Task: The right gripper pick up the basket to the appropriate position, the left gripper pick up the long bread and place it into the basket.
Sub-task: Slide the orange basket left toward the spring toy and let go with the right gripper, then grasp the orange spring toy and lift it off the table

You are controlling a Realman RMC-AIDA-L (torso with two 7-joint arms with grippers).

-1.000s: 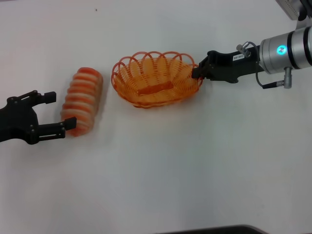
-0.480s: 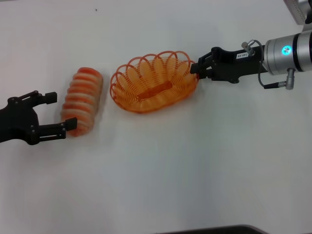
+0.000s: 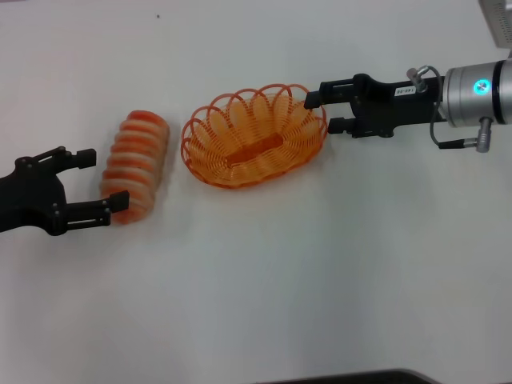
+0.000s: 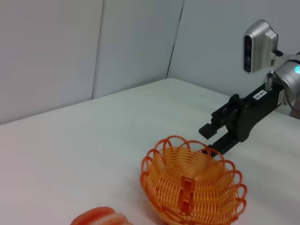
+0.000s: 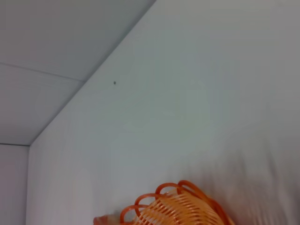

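Observation:
The orange wire basket (image 3: 240,140) stands empty on the white table, centre back. My right gripper (image 3: 326,112) is open at the basket's right end, one finger on each side of the rim, not gripping it. The long bread (image 3: 134,164), cream with orange-red stripes, lies left of the basket. My left gripper (image 3: 90,186) is open beside the bread's near end, with its lower fingertip touching or nearly touching the loaf. The left wrist view shows the basket (image 4: 192,185), the right gripper (image 4: 209,140) behind it and the bread's tip (image 4: 96,216). The right wrist view shows the basket's rim (image 5: 180,206).
The white table (image 3: 264,272) stretches wide in front of the basket and bread. A grey camera head (image 4: 258,44) sits above the right arm. White walls stand behind the table. A dark edge (image 3: 344,378) runs along the table's near side.
My right gripper has opened and let go of the basket's rim after shifting the basket slightly left. The basket now rests on the table. The left gripper and bread have not moved.

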